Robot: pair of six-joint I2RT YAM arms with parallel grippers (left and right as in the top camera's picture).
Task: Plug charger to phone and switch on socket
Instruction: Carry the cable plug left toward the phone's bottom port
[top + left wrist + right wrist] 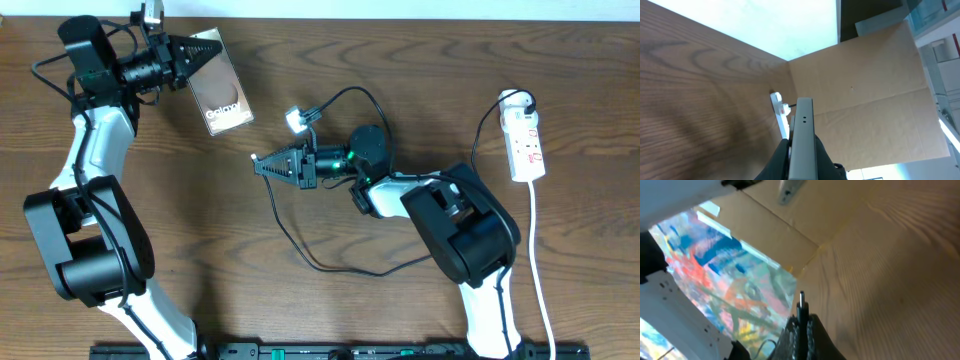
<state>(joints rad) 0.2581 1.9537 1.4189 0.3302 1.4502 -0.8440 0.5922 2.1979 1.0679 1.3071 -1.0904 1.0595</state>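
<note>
My left gripper (pixel 198 57) is shut on one end of the phone (pixel 222 95), a flat brownish slab with white "Galaxy" text, near the far left of the table. In the left wrist view the phone (pixel 801 131) shows edge-on between the fingers (pixel 801 152), with small holes in its end. My right gripper (pixel 262 163) points left at mid-table and is shut on the charger's plug. The metal tip (pixel 801 300) sticks out past the fingers (pixel 802 326). The thin black cable (pixel 350 272) loops over the table. The white socket strip (pixel 526 140) lies at the far right.
The small white thing between the phone and my right arm is my right wrist camera. A white cord (pixel 536 250) runs from the strip to the front edge. A cardboard wall (pixel 865 90) stands beyond the table's right side. A white strip with a red mark (pixel 781 107) shows past the phone.
</note>
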